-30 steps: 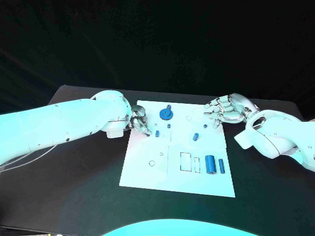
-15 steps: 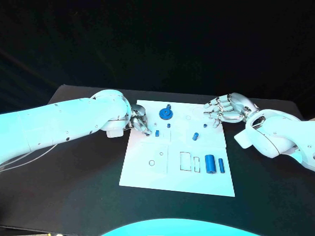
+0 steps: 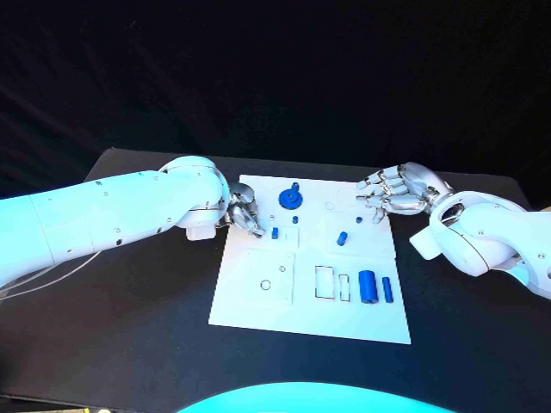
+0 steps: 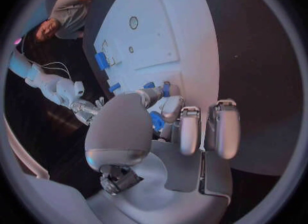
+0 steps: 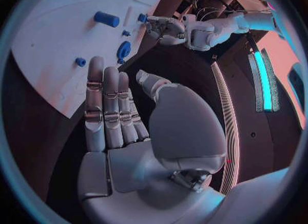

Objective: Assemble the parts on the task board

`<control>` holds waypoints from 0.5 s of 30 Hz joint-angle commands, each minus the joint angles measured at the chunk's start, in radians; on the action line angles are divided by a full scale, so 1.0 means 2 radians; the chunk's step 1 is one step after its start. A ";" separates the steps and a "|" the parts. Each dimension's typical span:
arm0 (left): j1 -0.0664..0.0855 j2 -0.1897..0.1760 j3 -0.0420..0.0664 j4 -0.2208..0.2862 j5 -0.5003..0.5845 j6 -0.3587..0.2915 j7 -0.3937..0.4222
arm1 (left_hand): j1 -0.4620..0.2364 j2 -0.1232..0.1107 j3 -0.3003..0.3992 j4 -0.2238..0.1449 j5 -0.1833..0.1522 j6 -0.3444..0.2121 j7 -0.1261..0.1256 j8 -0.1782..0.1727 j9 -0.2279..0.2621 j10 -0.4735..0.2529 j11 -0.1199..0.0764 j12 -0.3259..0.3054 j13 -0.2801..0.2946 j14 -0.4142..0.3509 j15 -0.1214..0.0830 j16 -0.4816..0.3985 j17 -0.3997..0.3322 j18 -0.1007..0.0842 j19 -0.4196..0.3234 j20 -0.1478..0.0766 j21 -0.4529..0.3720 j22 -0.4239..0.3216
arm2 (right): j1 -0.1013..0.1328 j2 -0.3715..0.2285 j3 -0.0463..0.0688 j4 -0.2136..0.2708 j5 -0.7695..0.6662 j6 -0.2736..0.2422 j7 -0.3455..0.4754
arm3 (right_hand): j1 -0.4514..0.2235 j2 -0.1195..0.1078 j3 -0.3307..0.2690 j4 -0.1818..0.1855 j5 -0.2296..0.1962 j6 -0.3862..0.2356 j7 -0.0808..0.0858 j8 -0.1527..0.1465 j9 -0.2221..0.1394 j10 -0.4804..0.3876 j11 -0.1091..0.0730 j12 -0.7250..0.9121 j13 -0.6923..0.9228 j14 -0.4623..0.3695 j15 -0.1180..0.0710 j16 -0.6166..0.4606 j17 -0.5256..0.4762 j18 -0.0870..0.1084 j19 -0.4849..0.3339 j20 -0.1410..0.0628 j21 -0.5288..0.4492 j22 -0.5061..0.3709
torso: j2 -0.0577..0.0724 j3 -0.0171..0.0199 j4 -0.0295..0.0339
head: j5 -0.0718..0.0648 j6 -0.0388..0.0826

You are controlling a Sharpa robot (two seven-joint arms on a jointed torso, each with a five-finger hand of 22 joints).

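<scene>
Head view showed our left hand (image 3: 244,215) with fingers closed on a small blue part (image 3: 275,232) at the task board (image 3: 257,305)'s left edge, our right hand (image 3: 393,194) empty and spread; we judged the part light, rigid, slippery, best pinched across its sides.
</scene>
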 commanded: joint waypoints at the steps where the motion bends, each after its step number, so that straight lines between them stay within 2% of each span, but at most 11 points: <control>1: -0.002 0.001 -0.001 -0.001 0.008 0.013 0.003 | 0.006 0.005 0.036 -0.038 0.002 0.013 -0.014 0.002 0.011 0.003 -0.001 0.004 0.001 0.052 -0.005 0.002 0.132 -0.001 0.011 -0.004 0.003 0.055 | 0.000 0.001 0.000 0.000 -0.001 0.008 0.005 | -0.006 -0.001 0.000 0.003 0.002 -0.004 0.000 0.003 -0.001 0.003 0.001 -0.003 -0.001 0.002 0.001 -0.003 -0.001 0.001 -0.002 0.002 0.000 0.000 | 0.000 -0.0001 0.0000 | 0.000 -0.001; 15: -0.002 0.001 -0.001 -0.001 0.014 0.014 0.004 | 0.003 0.003 0.048 -0.044 0.002 0.012 -0.014 0.005 0.013 0.006 -0.001 0.006 0.003 0.052 -0.005 0.002 0.132 -0.002 0.012 -0.004 0.004 0.056 | -0.001 0.001 0.000 -0.001 -0.001 0.008 0.005 | -0.006 -0.001 0.000 0.003 0.002 -0.004 0.000 0.003 -0.001 0.003 0.001 -0.003 -0.001 0.002 0.001 -0.003 -0.001 0.001 -0.002 0.002 0.000 0.000 | 0.000 -0.0002 0.0000 | 0.000 -0.001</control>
